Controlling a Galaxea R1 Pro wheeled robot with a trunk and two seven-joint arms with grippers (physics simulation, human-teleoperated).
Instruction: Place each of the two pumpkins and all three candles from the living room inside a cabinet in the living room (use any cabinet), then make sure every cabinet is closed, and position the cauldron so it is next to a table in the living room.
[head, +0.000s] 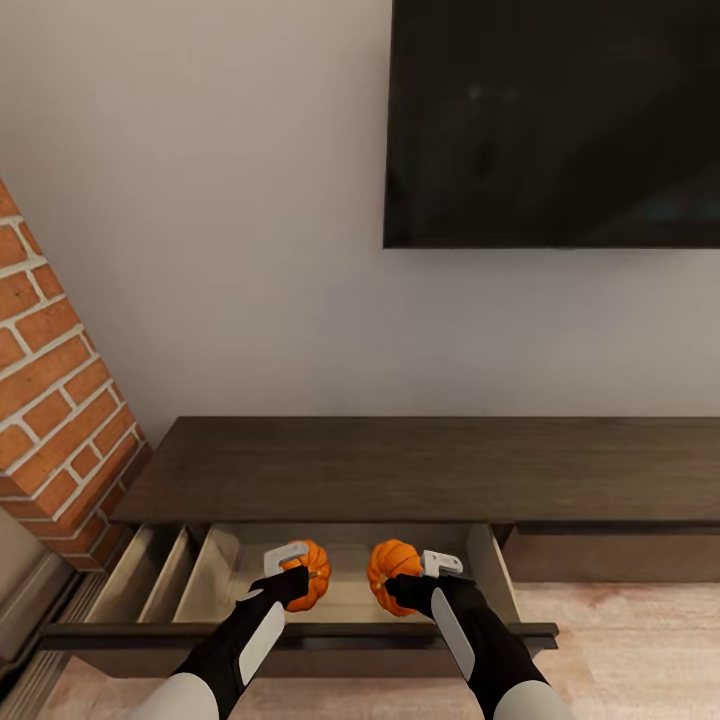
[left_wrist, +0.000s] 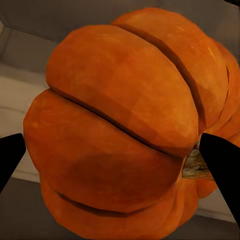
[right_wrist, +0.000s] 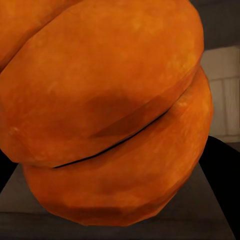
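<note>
Holding one pumpkin in each gripper over the pulled-out drawer (head: 330, 600) of the cabinet (head: 420, 470). Left gripper (head: 296, 580) clamping around the left pumpkin (head: 310, 572), black fingers (left_wrist: 11, 157) pressing on either flank of the ribbed orange body in the left wrist view, brown stem stub (left_wrist: 196, 165) poking out just beside one fingertip. Right gripper (head: 408, 592) likewise closing on the right pumpkin (head: 390, 570), dark finger edge (right_wrist: 222, 175) showing beside the orange rind (right_wrist: 110, 115) in the right wrist view. Both pumpkins sitting side by side, near each other but apart, within the wide pale-wood compartment at the drawer's right part; whether resting on the drawer floor or hanging just above it, hard telling from these views. Narrower divided compartments (head: 165, 575) lying to the left of the left pumpkin, inside the same drawer. Drawer front (head: 300, 635) standing nearest, dark brown, running across beneath both forearms. Cabinet top stretching long and low toward the right, against the pale wall (head: 200, 200). Black screen (head: 550, 120) hanging on the wall at far right, above the cabinet. Brick column (head: 55, 400) rising at the left, just beside the cabinet's left end. Light wood floor (head: 620, 650) showing to the right of the drawer.
</note>
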